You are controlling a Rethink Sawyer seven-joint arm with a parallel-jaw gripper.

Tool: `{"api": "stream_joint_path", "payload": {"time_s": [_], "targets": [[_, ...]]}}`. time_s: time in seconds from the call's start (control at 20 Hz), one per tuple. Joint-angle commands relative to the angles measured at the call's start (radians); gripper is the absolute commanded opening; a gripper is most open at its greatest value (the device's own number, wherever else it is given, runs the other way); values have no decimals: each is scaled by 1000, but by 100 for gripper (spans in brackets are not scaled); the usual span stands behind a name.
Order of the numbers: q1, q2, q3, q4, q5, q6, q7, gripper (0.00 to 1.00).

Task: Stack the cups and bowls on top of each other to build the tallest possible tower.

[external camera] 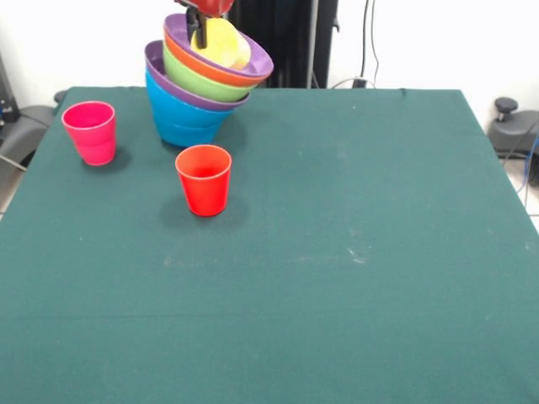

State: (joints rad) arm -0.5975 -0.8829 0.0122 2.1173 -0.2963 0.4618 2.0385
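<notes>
The tower stands at the far left of the table: a deep blue bowl (187, 114) at the bottom, then purple (181, 88), lime green (198, 80) and orange (210, 67) rims, with a tilted purple bowl (253, 63) on top. A yellow cup (223, 44) lies tilted inside that top bowl. My gripper (200, 25) comes down from the top edge and its dark tip grips the yellow cup's left side; its upper part is cut off by the frame. A red cup (204, 179) stands upright in front of the tower. A pink-magenta cup (91, 132) stands upright at the left.
A dark green cloth covers the table (337, 252). Black stands and cables are behind the far edge, and dark equipment sits off both side edges.
</notes>
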Motion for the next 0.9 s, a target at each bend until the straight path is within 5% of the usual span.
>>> {"api": "stream_joint_path", "payload": {"time_s": [0.05,0.4,0.9], "targets": [[27,58,52,-26,-68,39,-26,0],[31,16,67,-22,-39,80,-28,0],[35,-197,70,-11,12,272,-97,0]]}}
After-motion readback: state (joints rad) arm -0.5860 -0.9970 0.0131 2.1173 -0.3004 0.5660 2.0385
